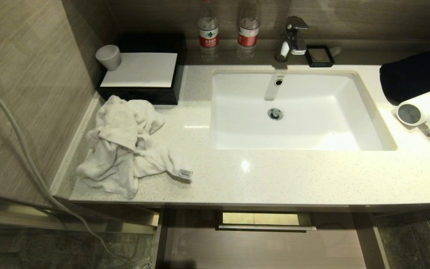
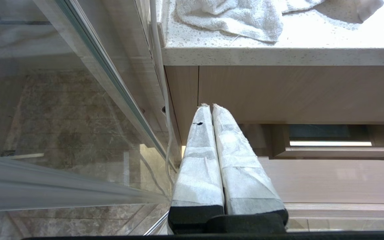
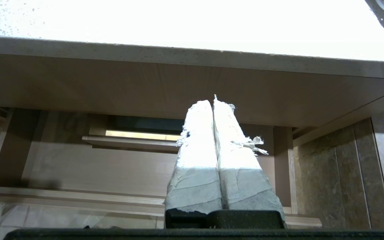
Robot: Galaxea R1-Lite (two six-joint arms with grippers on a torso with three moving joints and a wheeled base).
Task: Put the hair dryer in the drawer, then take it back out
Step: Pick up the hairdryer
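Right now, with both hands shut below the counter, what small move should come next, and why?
Probably raise the right hand toward the hair dryer. The dryer lies on the counter at the robot's right, the drawer already stands open, and the left hand hangs farther away.

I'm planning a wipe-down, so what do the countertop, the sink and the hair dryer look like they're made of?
The countertop looks like polished speckled stone or quartz composite: fine flecks and a sharp light reflection. The sink looks like glazed white ceramic, smooth and glossy. The hair dryer looks like white plastic with a satin sheen and a grey round end; its exact material cannot be told.
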